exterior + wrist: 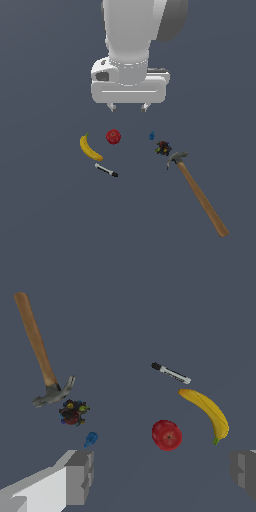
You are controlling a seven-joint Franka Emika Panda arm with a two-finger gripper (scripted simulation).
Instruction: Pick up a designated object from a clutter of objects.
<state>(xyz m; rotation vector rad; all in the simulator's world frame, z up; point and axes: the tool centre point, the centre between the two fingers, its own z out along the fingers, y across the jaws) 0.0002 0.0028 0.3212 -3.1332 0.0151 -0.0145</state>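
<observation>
The yellow banana [90, 148] lies on the dark floor at the exterior view's left, its greenish stem tip pointing away; it also shows in the wrist view [209, 410]. A red apple [113, 136] [167, 434] sits beside it, and a black-and-white marker [106, 170] [171, 373] lies just in front. My gripper [129, 107] hangs well above the clutter, roughly over the apple and the blue piece, open and empty. Its fingers [80, 476] show wide apart in the wrist view.
A tiny blue piece [152, 135] [90, 439] and a small dark lump [163, 147] [73, 412] lie at the exterior view's right. A long wooden-handled hammer [200, 195] [39, 351] stretches from the lump toward the front right.
</observation>
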